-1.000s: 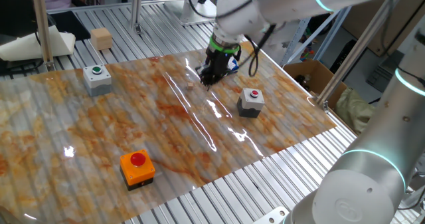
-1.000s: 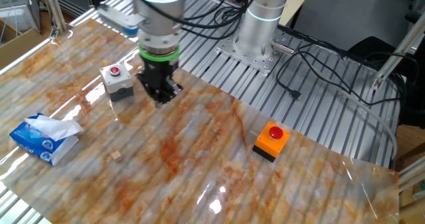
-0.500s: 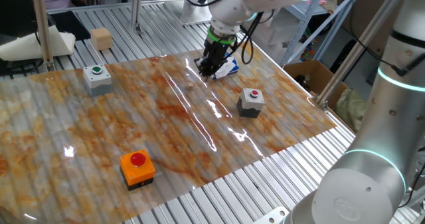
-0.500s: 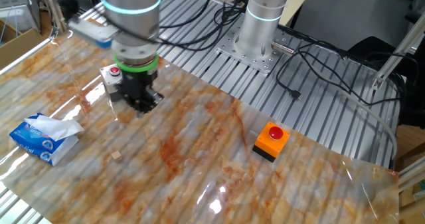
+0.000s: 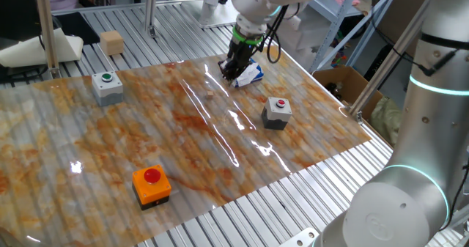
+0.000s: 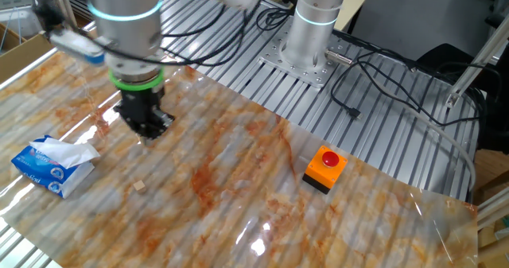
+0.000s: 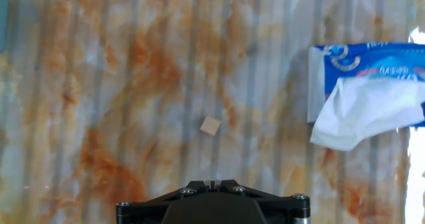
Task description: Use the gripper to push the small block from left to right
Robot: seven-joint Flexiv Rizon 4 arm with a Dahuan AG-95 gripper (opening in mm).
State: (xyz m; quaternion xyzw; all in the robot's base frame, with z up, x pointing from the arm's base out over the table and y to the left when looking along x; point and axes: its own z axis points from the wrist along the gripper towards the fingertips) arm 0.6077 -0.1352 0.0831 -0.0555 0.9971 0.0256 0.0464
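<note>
The small block (image 7: 210, 125) is a tiny tan cube lying on the marbled sheet; in the hand view it sits just ahead of the gripper (image 7: 211, 183), apart from it. In the other fixed view the block (image 6: 140, 186) lies nearer the camera than the gripper (image 6: 145, 129), with a clear gap between them. The black gripper (image 5: 233, 71), under its green ring, hovers low over the sheet beside the tissue pack. Its jaws are closed together and hold nothing.
A blue tissue pack (image 7: 368, 94) lies right of the block, also seen in the other fixed view (image 6: 52, 166). A grey red-button box (image 5: 277, 112), a grey green-button box (image 5: 108, 86), an orange button box (image 5: 152, 184) and a large tan cube (image 5: 112, 42) stand around.
The gripper has moved across the sheet away from the orange button box toward the tissue pack and the small block. The block has not moved.
</note>
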